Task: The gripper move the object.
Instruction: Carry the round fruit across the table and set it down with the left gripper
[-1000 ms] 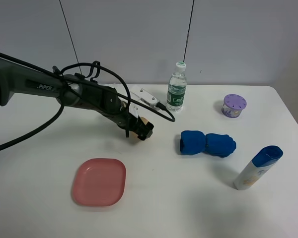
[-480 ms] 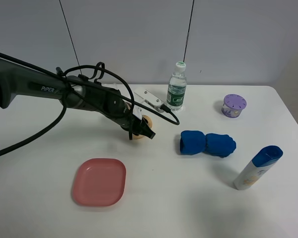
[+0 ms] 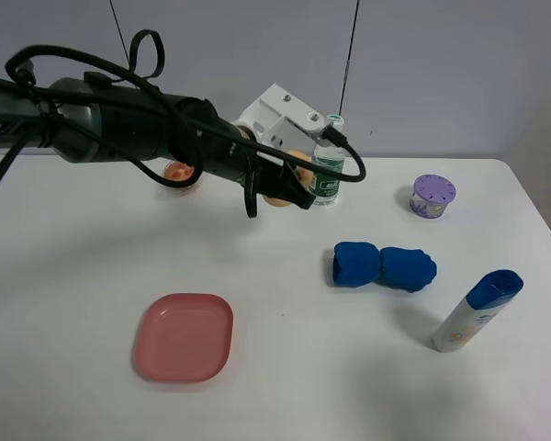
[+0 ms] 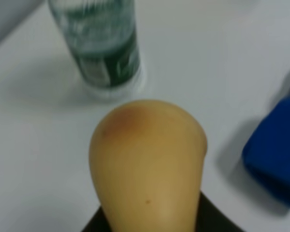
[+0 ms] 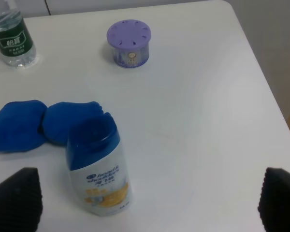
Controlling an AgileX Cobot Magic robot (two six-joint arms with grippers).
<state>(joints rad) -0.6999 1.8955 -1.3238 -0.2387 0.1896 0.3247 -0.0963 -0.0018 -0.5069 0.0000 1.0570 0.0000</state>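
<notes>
The object, a tan-orange ball [image 3: 282, 186], is held in the air above the table, just left of the water bottle [image 3: 327, 160]. My left gripper [image 3: 277, 184] at the end of the dark arm is shut on it. In the left wrist view the ball [image 4: 147, 164] fills the middle, with a brownish spot near its top and only a little of the black jaws showing under it. My right gripper [image 5: 147, 203] is open and empty, its fingertips [image 5: 14, 193] wide apart above the table's right side. It does not show in the exterior view.
A wrapped red-spotted pastry [image 3: 179, 173] lies behind the left arm. A pink plate [image 3: 184, 336] sits front left. A blue cloth [image 3: 384, 265], a purple container [image 3: 432, 196] and a white-and-blue bottle [image 3: 476, 310] lie to the right.
My left gripper has lifted the ball off the table and carried it up and toward the back right, close to the water bottle. The pastry behind the arm has come into view.
</notes>
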